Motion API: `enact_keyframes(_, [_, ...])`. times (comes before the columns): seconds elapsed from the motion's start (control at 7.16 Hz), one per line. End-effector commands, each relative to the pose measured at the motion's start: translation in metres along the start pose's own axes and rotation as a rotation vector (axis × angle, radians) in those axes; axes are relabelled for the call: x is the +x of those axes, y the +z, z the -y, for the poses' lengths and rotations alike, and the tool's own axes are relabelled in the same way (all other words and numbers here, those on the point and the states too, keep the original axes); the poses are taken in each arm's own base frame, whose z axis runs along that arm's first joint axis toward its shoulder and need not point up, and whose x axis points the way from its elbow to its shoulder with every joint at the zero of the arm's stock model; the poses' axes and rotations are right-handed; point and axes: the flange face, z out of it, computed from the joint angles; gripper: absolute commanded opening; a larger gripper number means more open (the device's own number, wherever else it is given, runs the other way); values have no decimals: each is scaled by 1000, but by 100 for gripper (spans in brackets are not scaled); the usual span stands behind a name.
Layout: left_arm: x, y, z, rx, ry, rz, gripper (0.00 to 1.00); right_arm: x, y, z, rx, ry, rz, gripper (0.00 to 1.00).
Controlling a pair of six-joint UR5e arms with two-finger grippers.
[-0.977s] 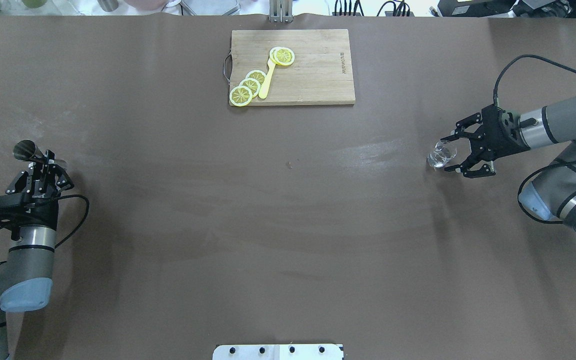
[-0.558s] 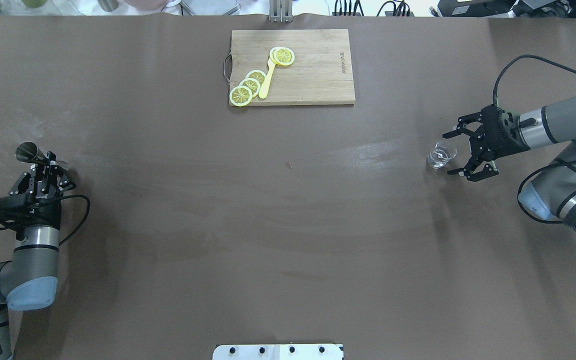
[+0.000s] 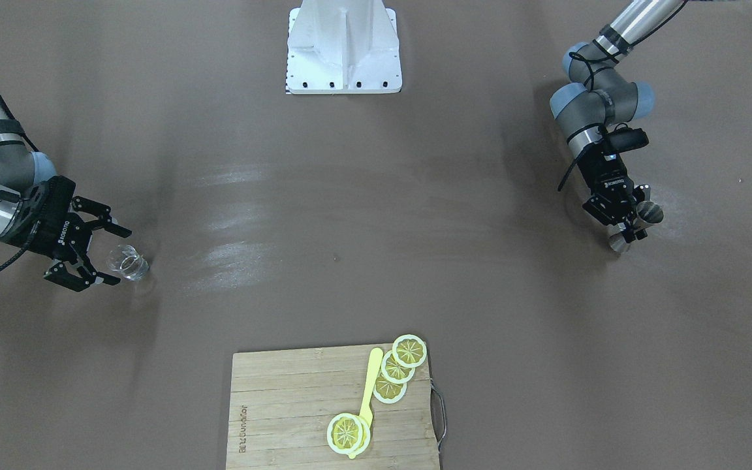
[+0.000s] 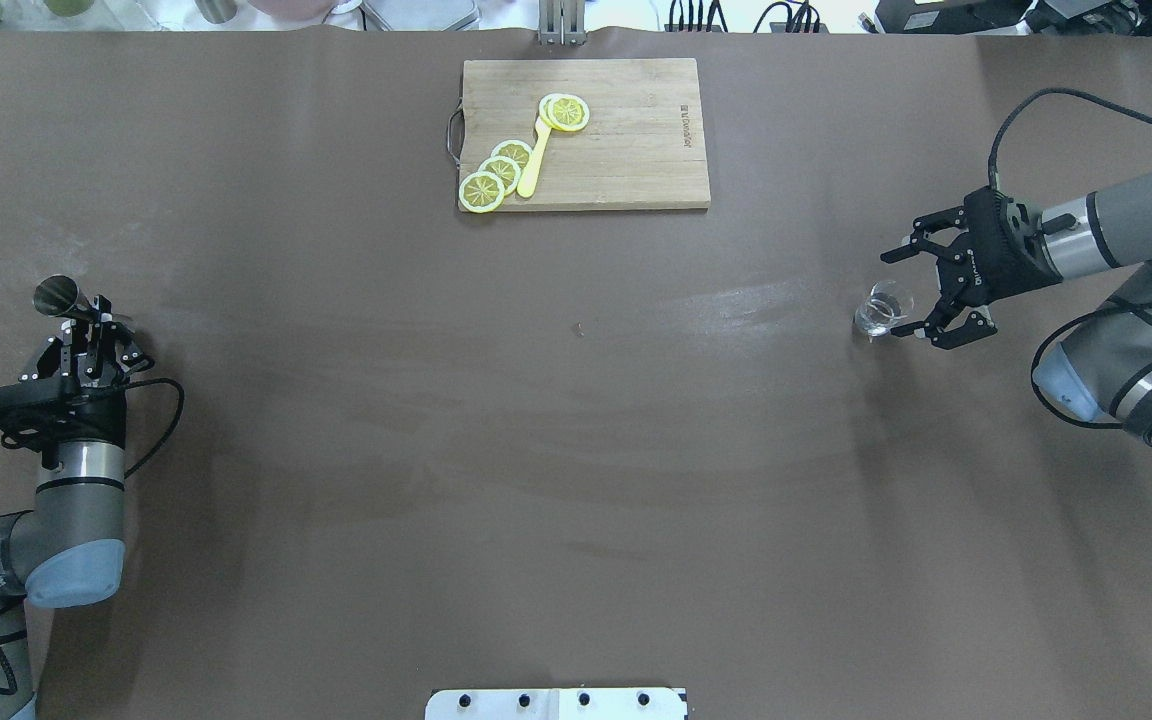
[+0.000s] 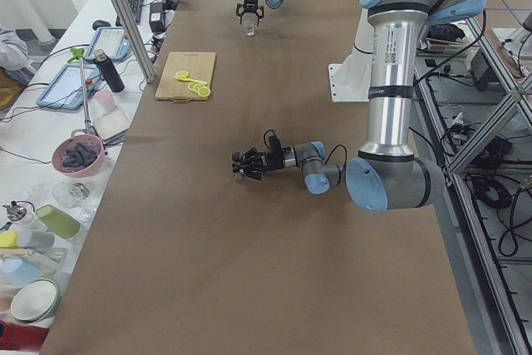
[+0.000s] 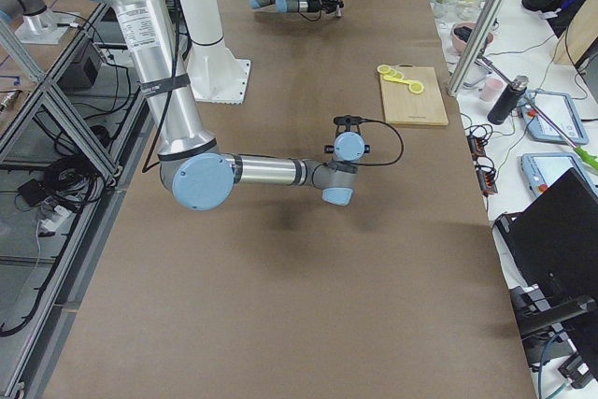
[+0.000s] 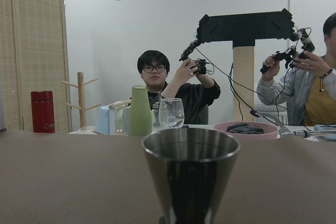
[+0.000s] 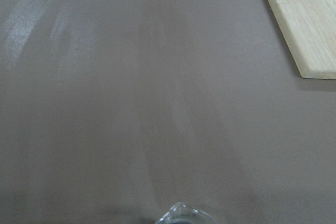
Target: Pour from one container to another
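Observation:
The grey steel jigger (image 4: 58,299) is held at its narrow waist by my left gripper (image 4: 96,323), which is shut on it at the table's left edge. In the front-facing view the jigger (image 3: 647,213) is gripped between the left gripper's fingers. Its upper cone (image 7: 190,174) shows at the lower middle of the left wrist view; the fingers are hidden there. The small clear glass (image 4: 882,309) stands on the table at the right. My right gripper (image 4: 897,295) is open, its fingertips either side of the glass without touching. Of the glass, only the rim (image 8: 181,216) shows in the right wrist view.
A wooden cutting board (image 4: 636,150) lies at the far middle with lemon slices (image 4: 496,175) and a yellow utensil on it. The robot's white base plate (image 4: 556,703) is at the near edge. Brown table surface stretches between the two arms.
My right gripper, still open, has shifted a little toward the table's far side; the glass has stayed put. My left arm has adjusted slightly, with the jigger still held in nearly the same place.

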Motion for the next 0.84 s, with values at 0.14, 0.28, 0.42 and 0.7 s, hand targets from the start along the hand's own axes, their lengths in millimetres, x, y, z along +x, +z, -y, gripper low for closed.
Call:
enact_keyframes(0.14, [6, 6, 1, -18, -14, 8, 5, 10, -26, 22, 40, 306, 9, 100])
enact_keyframes(0.28, [6, 6, 1, -21, -26, 8, 15, 27, -46, 24, 50, 476, -39, 100])
enact_keyframes(0.42, [6, 6, 0, -24, -61, 8, 28, 47, -72, 26, 80, 717, -111, 100])
enact_keyframes(0.7, [7, 4, 1, -25, -58, 8, 94, 87, -108, 19, 54, 973, -266, 100])
